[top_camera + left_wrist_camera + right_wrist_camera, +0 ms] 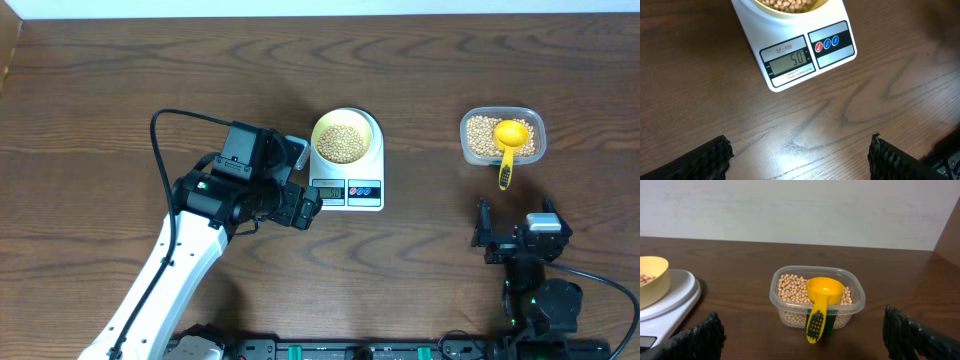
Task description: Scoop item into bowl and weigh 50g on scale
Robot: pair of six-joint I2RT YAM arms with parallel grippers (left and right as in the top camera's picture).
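I see the brown wooden table (pixel 100 90) carrying everything. The white left arm (pixel 170 270) reaches in diagonally. Its left gripper (pixel 800 160) hangs over bare wood just in front of the scale (pixel 800 55), jaws spread wide with nothing between them; the wrist view shows only the fingertips. The right gripper (pixel 515 228) faces the clear plastic tub (pixel 858 300), also spread and empty.

The scale's display (pixel 790 61) reads 50. The pale-yellow bowl (pixel 654 287) sits on the scale, cut off in both wrist views. A yellow scoop (pixel 819 305) lies in the tub, handle over the near rim. Beans (pixel 342 140) fill the bowl, and more lie in the tub.
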